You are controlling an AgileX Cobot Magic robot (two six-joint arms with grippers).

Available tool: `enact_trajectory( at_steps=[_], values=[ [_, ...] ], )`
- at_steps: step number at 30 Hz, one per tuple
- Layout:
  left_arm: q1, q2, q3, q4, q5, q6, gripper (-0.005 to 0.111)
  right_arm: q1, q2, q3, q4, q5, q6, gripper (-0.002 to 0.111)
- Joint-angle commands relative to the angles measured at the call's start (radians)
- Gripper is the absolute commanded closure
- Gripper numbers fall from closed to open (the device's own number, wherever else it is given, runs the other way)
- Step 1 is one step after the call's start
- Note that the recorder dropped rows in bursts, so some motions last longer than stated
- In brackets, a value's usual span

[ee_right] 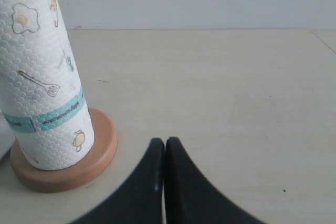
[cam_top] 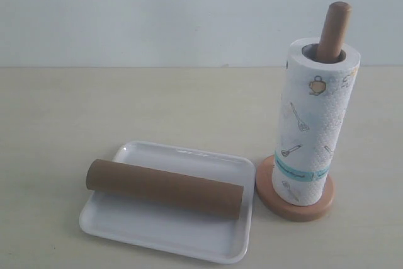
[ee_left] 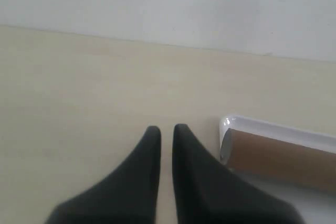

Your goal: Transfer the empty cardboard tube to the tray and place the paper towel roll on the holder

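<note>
I see the tube [cam_top: 164,188] lying flat in the tray [cam_top: 182,230], running roughly 9 to 3 o'clock across it. At the tray's 3 o'clock, just beside it on the table [cam_top: 63,124], the holder [cam_top: 297,212] stands upright with the roll [cam_top: 312,137] over its dowel, whose rounded top pokes out above. My left tool [ee_left: 167,129] hovers near the tube's end, fingers nearly together, gripping nothing. My right tool [ee_right: 164,142] is near the holder's base, tips pressed closed, empty.

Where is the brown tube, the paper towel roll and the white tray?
empty cardboard tube [cam_top: 165,188], exterior view, middle of its side.
paper towel roll [cam_top: 312,130], exterior view, middle of its printed side.
tray [cam_top: 157,232], exterior view, bare floor near front rim.
</note>
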Motion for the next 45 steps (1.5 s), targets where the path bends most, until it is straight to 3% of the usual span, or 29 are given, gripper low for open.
enact_trajectory(
  at_steps=[1, 45],
  values=[
    [0.003, -0.003, 0.004, 0.012, 0.000, 0.075, 0.099, -0.003, -0.004, 0.000, 0.001, -0.007, 0.002, 0.108],
    [0.003, -0.003, 0.004, 0.012, 0.004, 0.056, 0.099, -0.003, -0.004, 0.000, 0.001, -0.007, 0.002, 0.108]
  ],
)
